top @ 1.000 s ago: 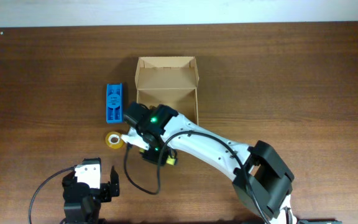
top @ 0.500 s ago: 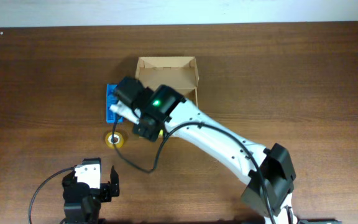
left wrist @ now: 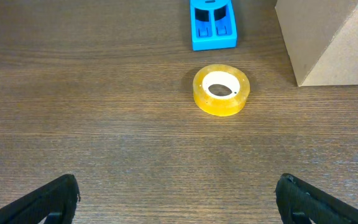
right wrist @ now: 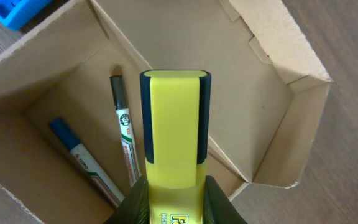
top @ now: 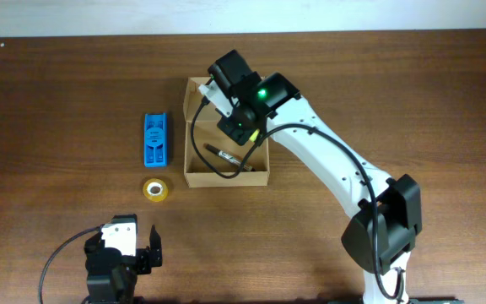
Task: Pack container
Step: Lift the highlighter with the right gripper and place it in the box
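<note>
Hovering over the open cardboard box on the table, the right gripper has its jaws clamped on a yellow highlighter; two pens lie inside. Near-left, the left gripper sits, jaws wide.

Blue plastic block lies near a yellow tape roll on wooden table

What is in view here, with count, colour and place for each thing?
container: one, tan cardboard, open, mid-table
blue-capped pen: one, inside the container
dark-capped pen: one, inside the container
highlighter: one, yellow, held above the container
block: one, blue, left of the container
tape roll: one, yellow, beside the block
table: one, brown wood
left gripper: open, empty
right gripper: shut on the highlighter
</note>
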Available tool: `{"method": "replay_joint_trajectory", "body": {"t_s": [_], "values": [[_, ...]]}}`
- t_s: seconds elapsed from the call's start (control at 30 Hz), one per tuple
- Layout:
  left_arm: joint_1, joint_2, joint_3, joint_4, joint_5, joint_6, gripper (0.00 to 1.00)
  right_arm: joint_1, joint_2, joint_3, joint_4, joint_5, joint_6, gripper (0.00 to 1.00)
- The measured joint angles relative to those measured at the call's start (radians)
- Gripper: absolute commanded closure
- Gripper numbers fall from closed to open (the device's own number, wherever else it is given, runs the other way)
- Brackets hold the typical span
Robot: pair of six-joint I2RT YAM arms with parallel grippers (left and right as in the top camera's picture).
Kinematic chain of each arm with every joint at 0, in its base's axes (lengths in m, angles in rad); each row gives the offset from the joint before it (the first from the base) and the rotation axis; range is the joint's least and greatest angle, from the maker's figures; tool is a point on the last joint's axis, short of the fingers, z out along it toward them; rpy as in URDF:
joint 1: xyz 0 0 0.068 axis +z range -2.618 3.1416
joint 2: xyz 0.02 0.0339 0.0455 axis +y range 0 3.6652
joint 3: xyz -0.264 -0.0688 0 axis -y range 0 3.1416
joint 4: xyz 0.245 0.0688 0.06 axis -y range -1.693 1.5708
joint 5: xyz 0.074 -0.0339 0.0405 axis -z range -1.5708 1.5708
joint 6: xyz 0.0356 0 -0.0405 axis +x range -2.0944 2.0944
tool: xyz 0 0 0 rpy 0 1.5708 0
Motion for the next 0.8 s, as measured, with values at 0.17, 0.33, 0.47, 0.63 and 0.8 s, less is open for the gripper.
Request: {"method": "replay_joint_trajectory", "body": {"t_s": [0.17,0.33,0.47,0.63,0.8], "values": [[0.0,0.0,0.0,0.0,0.0,0.0,0.0,-0.003,0.019,-0.025,0.021,-0.049,-0.01,0.8],[0.0,0.0,0.0,0.0,0.0,0.0,0.0,-0.001,0.063,-0.079,0.063,-0.071,-0.012,0.8],[0.0,0.0,0.0,0.0,0.0,0.0,0.0,0.001,0.095,-0.127,0.076,-0.087,-0.013,0.79],[0.0,0.0,0.0,0.0,0.0,0.0,0.0,0.001,0.101,-0.162,0.096,-0.117,-0.018,0.48],[0.0,0.0,0.0,0.0,0.0,0.0,0.0,0.002,0.101,-0.162,0.115,-0.126,-0.024,0.41]]}}
